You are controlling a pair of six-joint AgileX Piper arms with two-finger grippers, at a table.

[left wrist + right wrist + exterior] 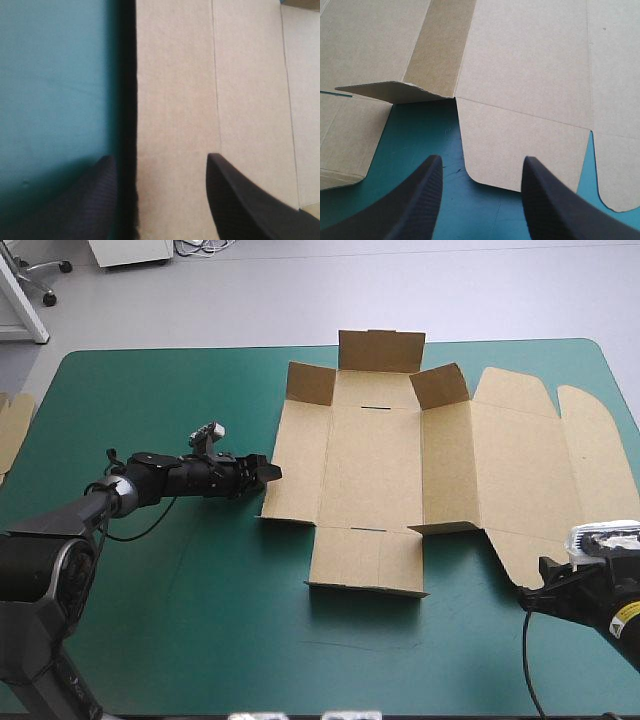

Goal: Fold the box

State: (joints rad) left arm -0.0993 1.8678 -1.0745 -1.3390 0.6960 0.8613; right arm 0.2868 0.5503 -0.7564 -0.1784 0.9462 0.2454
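Wrist views crop the box (530, 75); left gripper (159, 156) and right gripper (481, 158) fingers stand apart

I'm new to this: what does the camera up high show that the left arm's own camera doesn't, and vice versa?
Only the high view: the whole box, a cut sheet with flaps raised along its far side, the right tool by its near right corner, and spare board at the left edge of the teal-green cover. Only the left wrist view: the left tool stands open, one finger over the cover, the other over the board, a dark shadow under the box's edge. Both: the left tool at the box's left edge.
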